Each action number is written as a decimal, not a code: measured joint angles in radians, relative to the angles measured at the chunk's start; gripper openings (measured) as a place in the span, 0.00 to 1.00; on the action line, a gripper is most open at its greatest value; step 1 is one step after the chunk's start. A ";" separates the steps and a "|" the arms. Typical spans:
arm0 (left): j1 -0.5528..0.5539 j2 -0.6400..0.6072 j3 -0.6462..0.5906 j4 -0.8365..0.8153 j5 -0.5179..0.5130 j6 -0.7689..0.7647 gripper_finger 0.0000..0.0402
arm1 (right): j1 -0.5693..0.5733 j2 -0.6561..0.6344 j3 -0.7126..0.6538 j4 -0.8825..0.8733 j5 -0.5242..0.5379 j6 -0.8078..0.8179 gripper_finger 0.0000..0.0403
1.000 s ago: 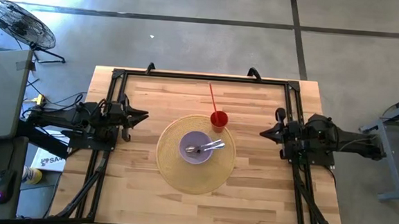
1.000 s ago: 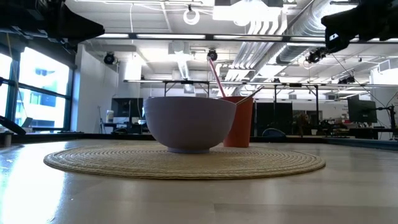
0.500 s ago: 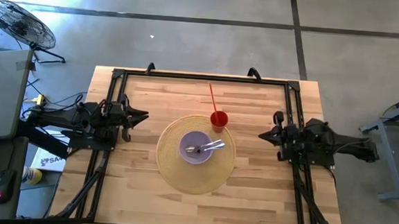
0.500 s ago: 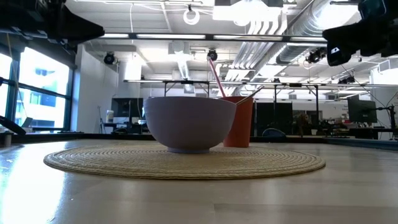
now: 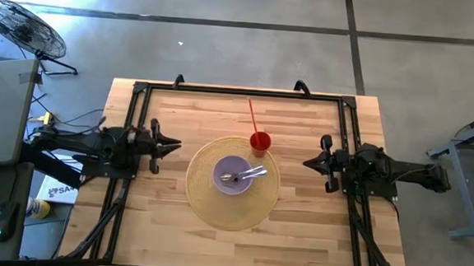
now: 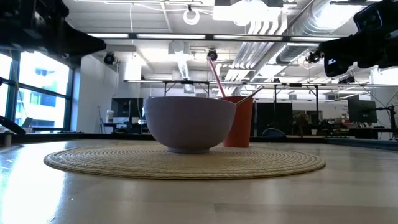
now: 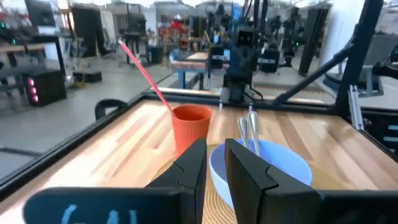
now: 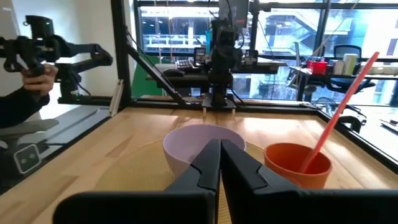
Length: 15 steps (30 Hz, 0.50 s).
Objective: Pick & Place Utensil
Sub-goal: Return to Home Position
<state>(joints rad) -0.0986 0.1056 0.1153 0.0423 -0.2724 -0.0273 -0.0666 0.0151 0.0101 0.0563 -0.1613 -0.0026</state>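
At table centre, on round woven mat (image 5: 204, 204): violet bowl (image 5: 222, 167) with silver fork (image 5: 256, 171) and silver spoon (image 5: 229, 178) lying inside. Just beside bowl, at mat's rim: orange cup (image 5: 259, 141) with orange straw (image 5: 253, 117) leaning out. Left of mat: left gripper (image 5: 177, 147), fingers narrowly parted, empty. Right of mat: right gripper (image 5: 305, 164), fingers pressed together, empty.

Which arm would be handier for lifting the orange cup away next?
Probably the right: the cup stands nearer the right gripper, while the left gripper would have to reach past the bowl.
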 joint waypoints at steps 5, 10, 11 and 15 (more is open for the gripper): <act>0.000 -0.001 -0.075 0.145 -0.018 0.048 0.14 | 0.000 0.000 0.000 -0.006 0.045 0.003 0.02; 0.000 0.000 -0.077 0.133 0.012 0.051 0.14 | 0.000 0.000 0.000 -0.006 0.057 -0.002 0.01; 0.000 0.000 -0.077 0.131 0.026 0.050 0.14 | 0.000 0.000 0.000 -0.006 0.057 -0.001 0.01; 0.000 0.000 -0.077 0.128 0.052 0.054 0.14 | 0.000 0.000 0.000 -0.005 0.057 -0.003 0.02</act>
<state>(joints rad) -0.0982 0.1055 0.0383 0.1699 -0.2205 0.0269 -0.0669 0.0154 0.0101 0.0509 -0.1040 -0.0052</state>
